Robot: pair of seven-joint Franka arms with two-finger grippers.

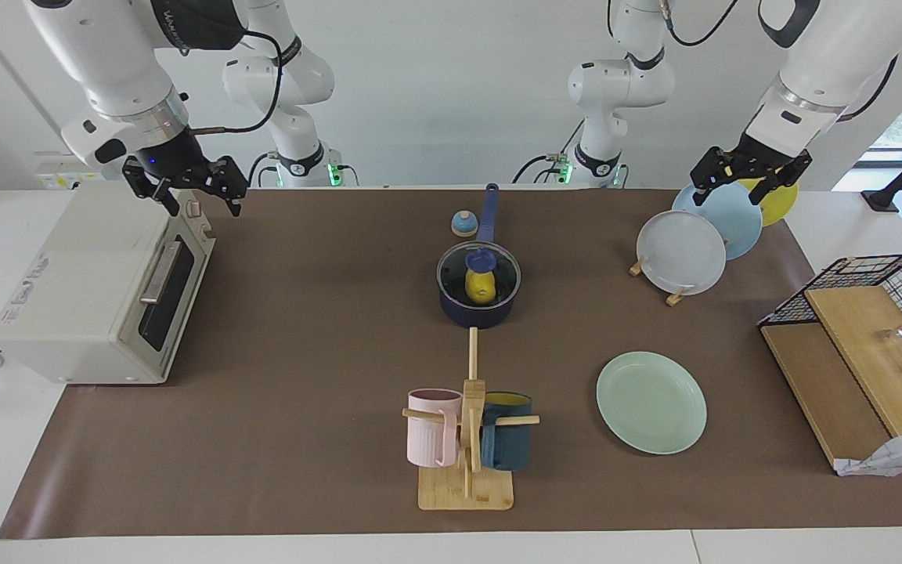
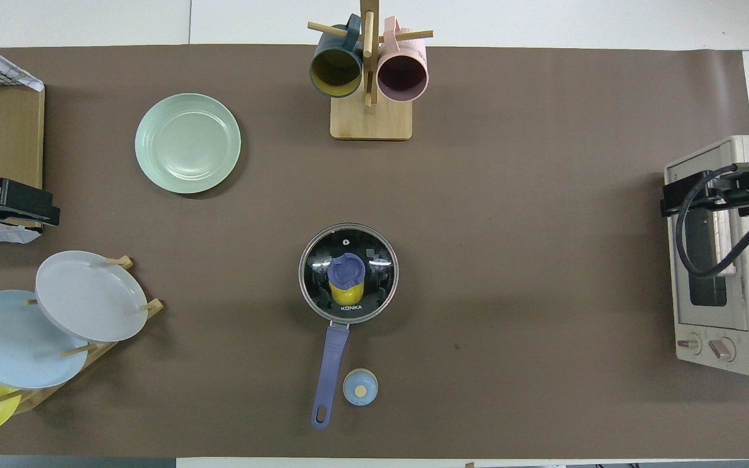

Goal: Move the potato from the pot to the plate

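The saucepan (image 1: 479, 296) stands at the centre of the brown table mat (image 1: 310, 329), its long blue handle (image 1: 488, 212) pointing to the top of the facing view. A glass lid (image 2: 348, 273) with a blue knob (image 2: 346, 269) closes it. The yellow potato (image 1: 480, 287) sits inside, visible through the glass. The mint-green plate (image 1: 651, 402) lies flat at the lower right of the facing view and is well apart from the saucepan.

The left gripper (image 1: 748, 182) hangs in the air at the upper right of the facing view, over the light blue plate (image 1: 725, 219) in the plate rack. Its forearm slopes down from the upper right corner. The fingers are spread and hold nothing.

The right gripper (image 1: 196, 192) hangs at the upper left of the facing view, over the top edge of the toaster oven (image 1: 99, 290). Its forearm slopes down from the upper left corner. The fingers are spread and hold nothing.

A mug tree (image 1: 468, 439) with a pink mug (image 1: 431, 427) and a dark teal mug (image 1: 507, 441) stands at the lower centre.
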